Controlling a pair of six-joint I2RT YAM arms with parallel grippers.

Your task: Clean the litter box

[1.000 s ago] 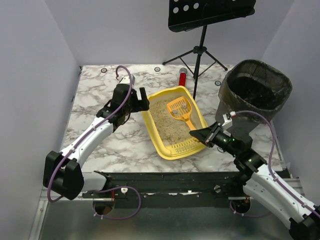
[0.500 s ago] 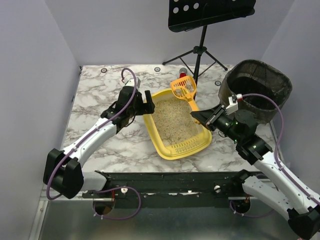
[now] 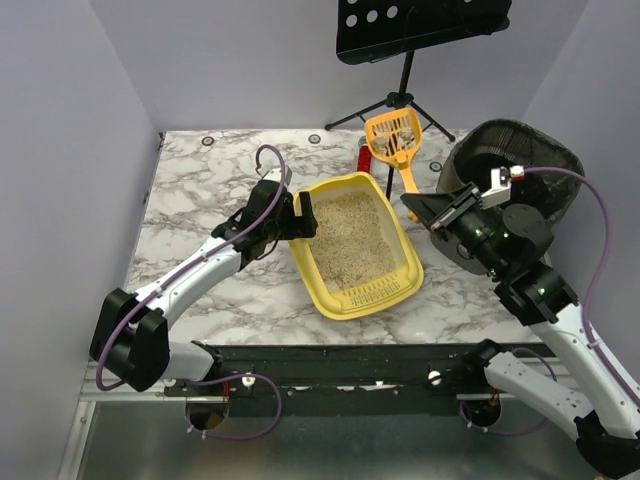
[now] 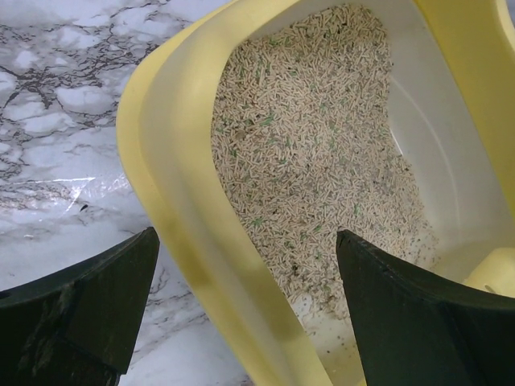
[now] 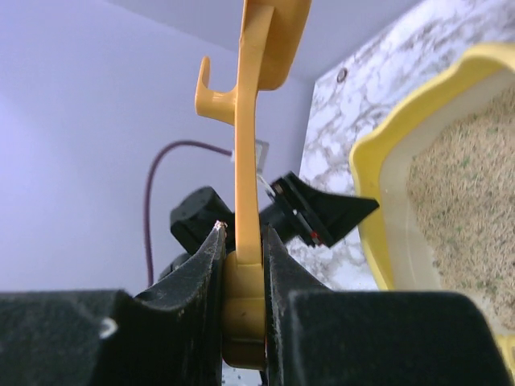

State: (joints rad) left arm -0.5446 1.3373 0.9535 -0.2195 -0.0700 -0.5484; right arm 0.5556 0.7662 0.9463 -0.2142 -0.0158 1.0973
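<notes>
Right gripper [image 3: 410, 204] clamped on scoop [image 3: 392, 135] handle, held high beside bin [image 3: 520, 160] | left gripper [image 4: 245, 314] wide open, empty, straddling litter box [image 3: 370, 293] wall

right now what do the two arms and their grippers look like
Both arms, left arm and right arm, have white links between bulky black joints. A thin purple cable loops along each. The left gripper and right gripper are black, with two broad wedge-shaped fingers.
</notes>
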